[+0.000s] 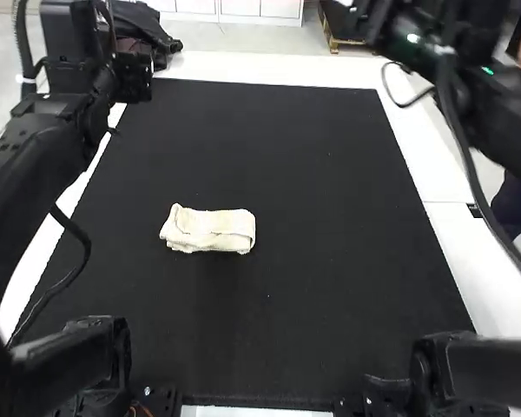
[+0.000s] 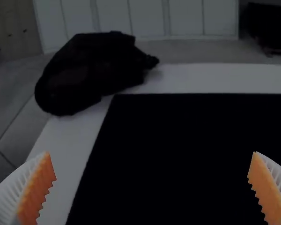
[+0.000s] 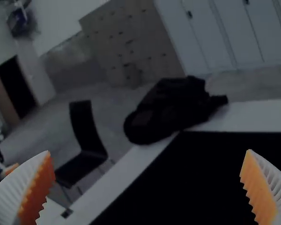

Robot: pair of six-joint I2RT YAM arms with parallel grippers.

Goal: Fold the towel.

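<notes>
From where I'm standing, the small cream-coloured cloth towel point(image 1: 208, 231) is lying on the broad black mat point(image 1: 321, 287) spread over the white counter point(image 1: 269, 69), left of the mat's middle in the high view. I'm guessing it is going to handle as something light and soft, limp enough to sag between grips, with nothing fragile about it. Its nap is probably giving good grip rather than slipping. The stacked layers are the catch: jaws pinching only the top one could be peeling the bundle open. I'd be favouring a hold through the full thickness, at one of the short ends or at both, for any squaring up or moving.

As for looks, it is sitting as a compact, thick oblong, its long sides running across the mat. Layers are showing along the near edge, a flap line is crossing the upper face, and the far left corner is poking out a little, so the packet is looking folded but slightly uneven.

The left gripper point(image 2: 152, 187) is showing its jaws spread wide with nothing between them. The right gripper point(image 3: 151, 187) is likewise gaping, its jaws empty and well parted.
</notes>
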